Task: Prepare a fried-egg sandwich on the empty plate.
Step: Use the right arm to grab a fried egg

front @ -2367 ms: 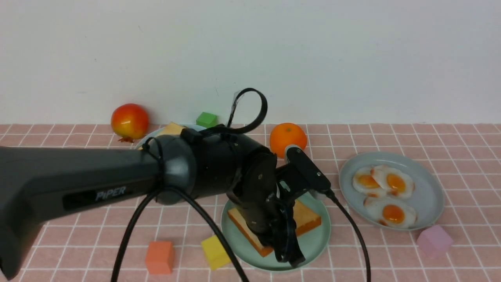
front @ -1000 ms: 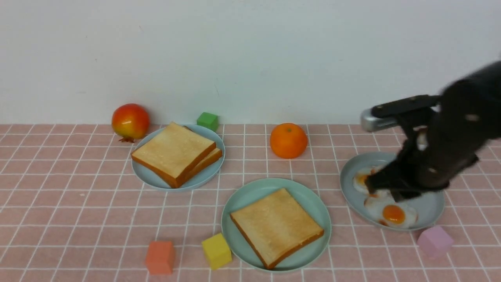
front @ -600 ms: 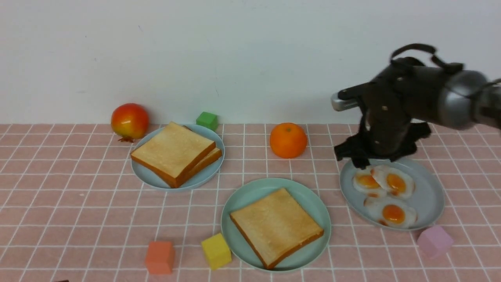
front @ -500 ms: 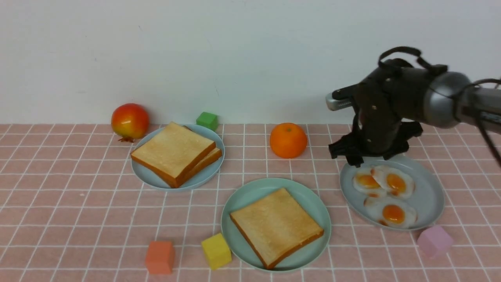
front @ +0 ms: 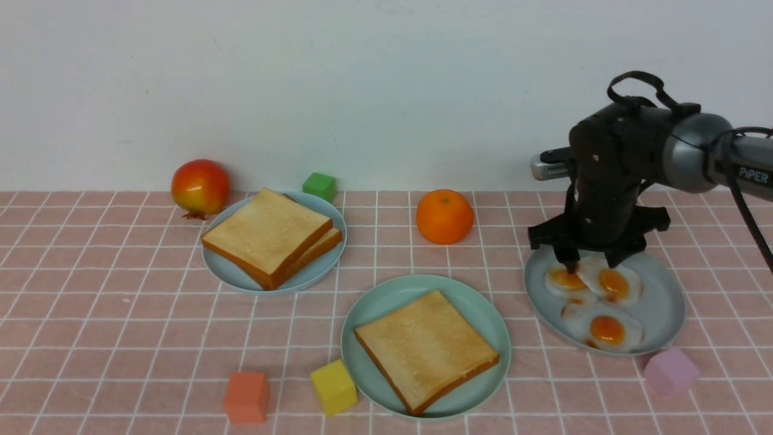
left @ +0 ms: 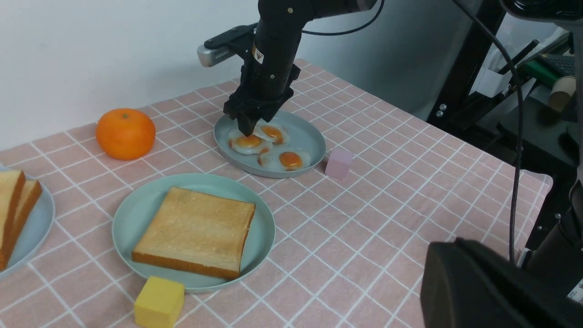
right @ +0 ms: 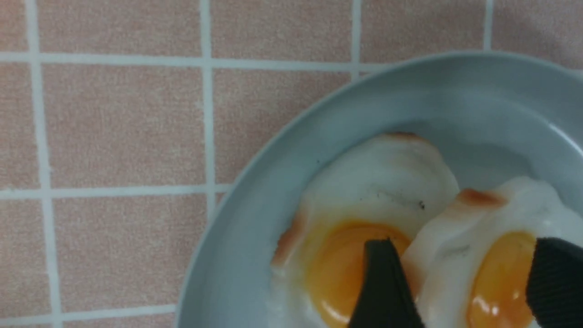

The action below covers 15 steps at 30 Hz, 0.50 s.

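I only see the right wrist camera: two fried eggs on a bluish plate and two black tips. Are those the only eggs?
Observer: No, a third fried egg lies on the same plate, nearer the robot.
Operator: Where would an egg go?
Observer: One toast slice lies on the mint-green plate, with no egg on it.
Operator: Any more bread?
Observer: Two more slices are stacked on another bluish plate, toward the robot's left.
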Each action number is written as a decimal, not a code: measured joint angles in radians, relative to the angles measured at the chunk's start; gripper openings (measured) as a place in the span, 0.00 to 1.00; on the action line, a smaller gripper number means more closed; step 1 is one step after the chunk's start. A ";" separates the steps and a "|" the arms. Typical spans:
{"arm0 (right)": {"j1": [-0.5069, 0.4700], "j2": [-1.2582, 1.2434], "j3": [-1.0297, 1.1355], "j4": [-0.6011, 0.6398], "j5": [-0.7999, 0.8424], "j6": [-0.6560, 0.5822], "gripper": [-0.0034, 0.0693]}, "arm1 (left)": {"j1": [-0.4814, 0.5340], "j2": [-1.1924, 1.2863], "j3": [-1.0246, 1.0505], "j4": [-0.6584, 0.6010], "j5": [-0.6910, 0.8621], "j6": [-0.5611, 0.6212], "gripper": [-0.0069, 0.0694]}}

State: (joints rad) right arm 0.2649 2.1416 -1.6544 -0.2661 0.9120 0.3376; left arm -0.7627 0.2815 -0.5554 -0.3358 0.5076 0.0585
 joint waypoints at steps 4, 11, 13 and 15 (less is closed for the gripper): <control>-0.001 0.003 0.000 0.011 -0.010 0.000 0.67 | 0.000 0.000 0.000 0.000 -0.001 0.000 0.11; -0.001 0.019 -0.004 0.018 -0.013 -0.012 0.65 | 0.000 0.000 0.000 0.000 -0.001 0.000 0.11; 0.000 0.019 -0.004 0.024 -0.014 -0.033 0.61 | 0.000 0.000 0.000 0.000 -0.001 0.000 0.11; 0.000 0.019 -0.004 0.033 -0.015 -0.041 0.55 | 0.000 0.000 0.000 0.000 -0.001 0.000 0.11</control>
State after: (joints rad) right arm 0.2648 2.1603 -1.6587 -0.2330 0.8968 0.2961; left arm -0.7627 0.2815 -0.5554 -0.3358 0.5067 0.0585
